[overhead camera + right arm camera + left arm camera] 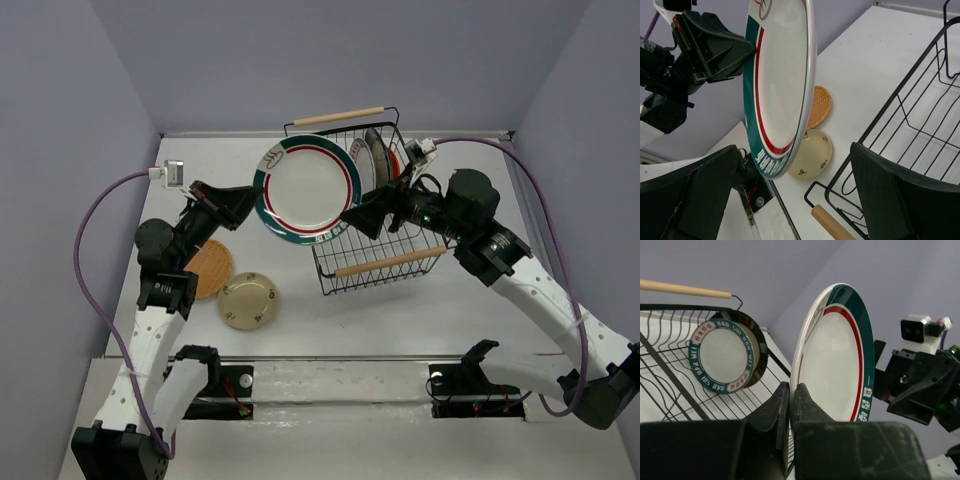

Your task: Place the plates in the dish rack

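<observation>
**Striped plate held up beside the rack**

I see the left gripper (232,205) clenched on the rim of the teal-rimmed plate (308,188), lifted off the table at the dish rack's (385,263) left side. The right gripper (360,215) is released, its 2 spread fingers either side of the opposite rim.

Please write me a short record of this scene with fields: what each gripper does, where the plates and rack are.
held plate: white round plate with teal and red rim, roughly flat in the air beside the rack
left gripper: shut on this plate's rim
right gripper: open, jaws either side of the plate's edge
rack: black wire dish rack with wooden bar handles, several plates standing inside
table: tan-brown round woven mat and cream speckled round plate lying flat
</observation>
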Tool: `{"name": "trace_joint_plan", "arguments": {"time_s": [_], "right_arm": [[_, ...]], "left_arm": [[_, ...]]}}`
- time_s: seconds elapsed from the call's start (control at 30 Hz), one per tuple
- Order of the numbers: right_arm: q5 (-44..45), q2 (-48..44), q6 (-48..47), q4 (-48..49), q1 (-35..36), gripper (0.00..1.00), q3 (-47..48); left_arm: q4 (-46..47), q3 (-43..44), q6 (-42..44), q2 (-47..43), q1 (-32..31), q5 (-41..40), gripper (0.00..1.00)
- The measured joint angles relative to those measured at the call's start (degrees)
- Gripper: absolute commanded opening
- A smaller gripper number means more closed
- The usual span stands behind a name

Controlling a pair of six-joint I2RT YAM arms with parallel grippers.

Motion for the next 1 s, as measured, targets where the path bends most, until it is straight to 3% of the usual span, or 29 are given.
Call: {"name": "trace_joint_plan", "arguments": {"time_s": [0.1,0.13,0.17,0.27,0.3,0.37,0.4,0.5,0.77,1.0], "right_arm": [[-1.5,0.8,0.5,0.8,0.0,0.92,0.0],[-1.9,1.1,0.9,1.4,0.0,0.78,0.0],[-2.2,1.3,1.2,2.2,0.0,0.44,0.0],[-2.7,1.7,2.8,5.1,0.0,0.07,-0.5],[-2.4,1.7,3.8,5.9,0.0,0.07,-0.6],[0.1,2.3,3.8,6.1,-0.4,0.07,-0.7],[0.5,2.9,4.3,6.1,-0.8,0.07,-0.9],[2.9,4.3,4.3,5.3,-0.6,0.07,-1.0],[20.8,9.6,-3.7,-2.1,-0.3,0.07,7.9],[43.2,23.8,-14.1,-4.8,-0.3,0.07,21.0]], "left_arm": [[0.5,-0.6,0.0,-0.6,-0.7,2.6,0.06],[0.6,-1.2,0.1,-0.9,-1.0,3.5,0.06],[0.6,-1.9,0.2,-1.4,-1.2,4.3,0.06],[0.5,-3.4,0.5,-2.5,-1.5,5.8,0.12],[0.4,-3.8,0.6,-2.9,-1.5,6.2,0.29],[0.9,-4.1,1.1,-3.4,-1.5,7.7,0.53],[1.1,-4.1,1.9,-3.8,-1.6,8.2,0.76],[-3.0,-3.5,6.1,-4.8,-1.7,8.3,0.98],[-27.2,-0.5,23.6,-11.2,-1.7,-5.4,0.99],[-33.0,-2.2,29.5,-17.7,-1.7,-16.0,0.99]]}}
